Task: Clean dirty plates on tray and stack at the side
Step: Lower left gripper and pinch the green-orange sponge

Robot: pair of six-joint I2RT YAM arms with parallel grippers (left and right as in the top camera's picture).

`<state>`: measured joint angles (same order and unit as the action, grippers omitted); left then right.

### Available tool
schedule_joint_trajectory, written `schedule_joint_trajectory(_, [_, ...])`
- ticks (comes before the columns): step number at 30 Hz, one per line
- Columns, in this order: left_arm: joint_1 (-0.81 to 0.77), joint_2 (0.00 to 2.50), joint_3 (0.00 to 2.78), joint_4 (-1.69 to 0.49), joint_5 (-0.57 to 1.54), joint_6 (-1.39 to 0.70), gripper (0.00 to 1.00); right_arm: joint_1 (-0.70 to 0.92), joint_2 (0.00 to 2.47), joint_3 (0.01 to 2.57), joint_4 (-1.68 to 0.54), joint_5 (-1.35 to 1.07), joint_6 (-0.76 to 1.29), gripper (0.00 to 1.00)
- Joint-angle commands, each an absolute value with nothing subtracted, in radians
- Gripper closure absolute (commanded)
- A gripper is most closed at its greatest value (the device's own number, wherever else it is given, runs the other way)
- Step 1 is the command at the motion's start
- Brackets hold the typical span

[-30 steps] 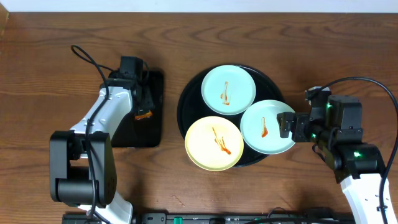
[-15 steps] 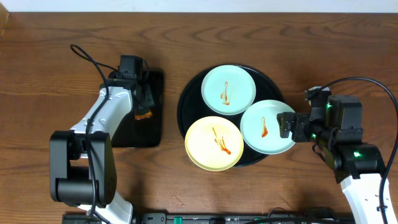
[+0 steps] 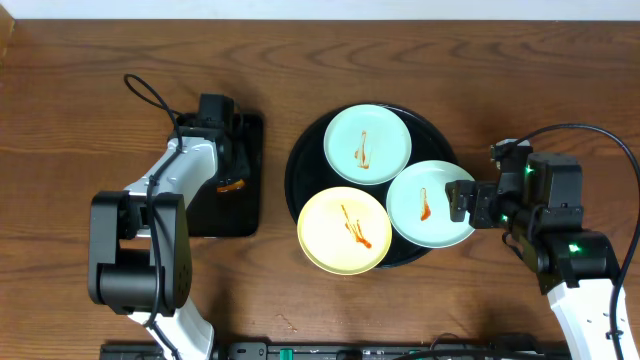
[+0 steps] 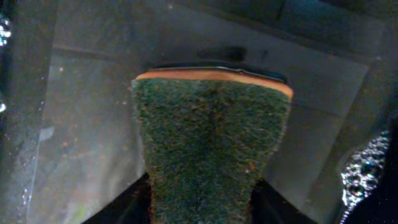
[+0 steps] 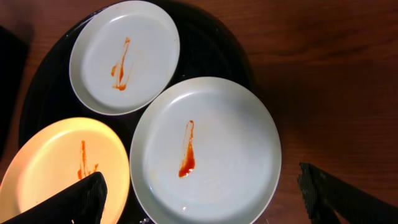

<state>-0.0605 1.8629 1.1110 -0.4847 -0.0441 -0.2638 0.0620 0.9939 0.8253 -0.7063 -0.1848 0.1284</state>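
Three plates lie on the round black tray [image 3: 298, 165], each streaked with red sauce: a mint one at the back [image 3: 367, 144], a mint one on the right [image 3: 430, 204] and a yellow one in front [image 3: 345, 230]. My right gripper [image 3: 462, 200] hovers over the right mint plate [image 5: 205, 149]. It is open [image 5: 202, 190], its fingers wide apart. My left gripper [image 3: 228, 168] is over the small rectangular tray. It is shut [image 4: 202, 211] on a green-and-orange sponge [image 4: 208, 137], which is pinched in at the grip.
The small black rectangular tray [image 3: 215, 215] lies left of the round one, under the left arm. Bare wooden table [image 3: 470, 90] surrounds both trays. A black cable [image 3: 150, 95] loops beside the left arm.
The left jaws have closed in on the sponge, and the left arm has shifted slightly. The right arm and the plates have not moved.
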Motion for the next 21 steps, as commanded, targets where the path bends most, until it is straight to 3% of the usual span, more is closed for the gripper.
schedule_joint_trajectory(1, [-0.055,1.864,1.108,-0.483,-0.041,-0.264,0.61,0.052,0.993,0.848,-0.706,-0.192,0.118,0.03])
schedule_joint_trajectory(21, [-0.056,1.819,1.112,-0.481,-0.037,-0.264,0.58,0.052,0.993,0.848,-0.699,-0.192,0.118,0.03])
